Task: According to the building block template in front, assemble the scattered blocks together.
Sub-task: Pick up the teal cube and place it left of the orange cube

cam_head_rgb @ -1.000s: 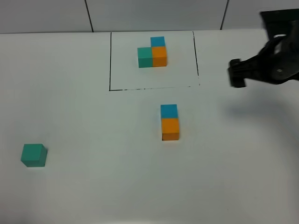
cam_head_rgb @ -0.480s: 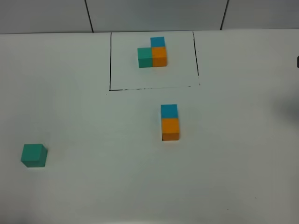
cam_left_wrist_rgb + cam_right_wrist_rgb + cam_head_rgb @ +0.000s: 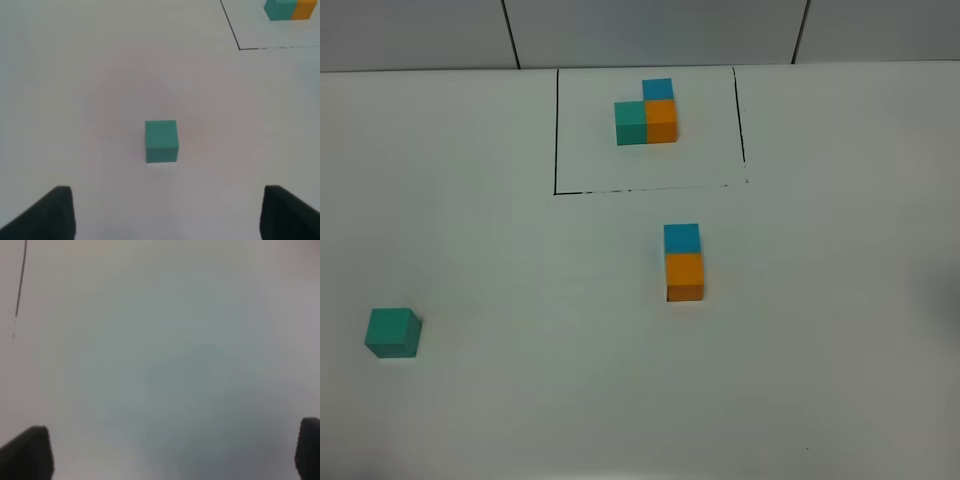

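Two robot claws over a white table (image 3: 520,250), told from each claw outward. The left claw (image 3: 167,215) hangs above the table with its two dark fingertips (image 3: 45,215) spread wide and nothing between them, so it is open and empty. Just ahead of it, in line with the gap between the fingertips and clear of both, a loose teal cube (image 3: 161,141) sits flat on the table by itself. Farther ahead of this claw, and off toward the right arm's side, runs a corner of a thin black outline (image 3: 231,25), and inside it is the template (image 3: 290,9), of which the teal and orange cubes show at the edge of the wrist view. The right claw (image 3: 167,450) is also wide open and holds nothing; bare table lies under and ahead of it. This wrist view is blurred, and the thin dark line at its edge is probably one side of the same outline. From the high camera, the loose orange cube (image 3: 685,276) and loose blue cube (image 3: 682,238) sit touching in a short row, blue on the far side of orange, well apart from the teal cube and toward the right arm's side of it. Beyond them, inside the outline, the template forms an L: teal beside orange, blue behind orange
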Robot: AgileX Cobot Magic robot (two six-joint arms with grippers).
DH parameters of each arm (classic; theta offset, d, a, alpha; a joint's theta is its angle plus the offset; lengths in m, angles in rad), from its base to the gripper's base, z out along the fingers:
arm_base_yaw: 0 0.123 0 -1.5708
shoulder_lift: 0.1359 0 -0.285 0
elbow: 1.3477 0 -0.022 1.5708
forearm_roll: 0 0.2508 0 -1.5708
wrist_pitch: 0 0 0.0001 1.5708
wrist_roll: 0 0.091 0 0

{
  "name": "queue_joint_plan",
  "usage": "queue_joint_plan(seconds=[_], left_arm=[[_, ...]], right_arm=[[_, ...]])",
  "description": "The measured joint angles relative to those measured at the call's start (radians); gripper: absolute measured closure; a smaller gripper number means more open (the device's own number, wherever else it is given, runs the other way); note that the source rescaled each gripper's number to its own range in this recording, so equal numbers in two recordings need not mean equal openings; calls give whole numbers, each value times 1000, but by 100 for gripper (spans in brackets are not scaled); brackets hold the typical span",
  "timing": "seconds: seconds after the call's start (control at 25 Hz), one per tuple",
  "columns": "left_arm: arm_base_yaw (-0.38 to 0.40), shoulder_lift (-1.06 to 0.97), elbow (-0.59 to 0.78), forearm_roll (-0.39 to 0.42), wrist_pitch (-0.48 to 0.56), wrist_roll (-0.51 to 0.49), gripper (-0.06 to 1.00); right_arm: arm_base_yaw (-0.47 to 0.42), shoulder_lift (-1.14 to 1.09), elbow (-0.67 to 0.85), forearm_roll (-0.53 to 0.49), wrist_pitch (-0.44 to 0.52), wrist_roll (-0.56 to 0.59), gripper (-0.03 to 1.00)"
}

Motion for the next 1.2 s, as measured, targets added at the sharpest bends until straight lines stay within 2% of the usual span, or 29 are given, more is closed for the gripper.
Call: queue_joint_plan(seconds=[0.24,0.52,0.8,1.04,1.2], left_arm=[[0,0,0,0,0,0,25],[0,0,0,0,0,0,25],[0,0,0,0,0,0,25],[0,0,0,0,0,0,25],[0,0,0,0,0,0,25]], right_arm=[[0,-332,124,10,143,0,-1],[0,-664,205,77,316,0,-1],[0,-865,272,124,348,-10,-1],[0,-883,292,174,369,-56,2],[0,-883,298,161,368,-86,5]])
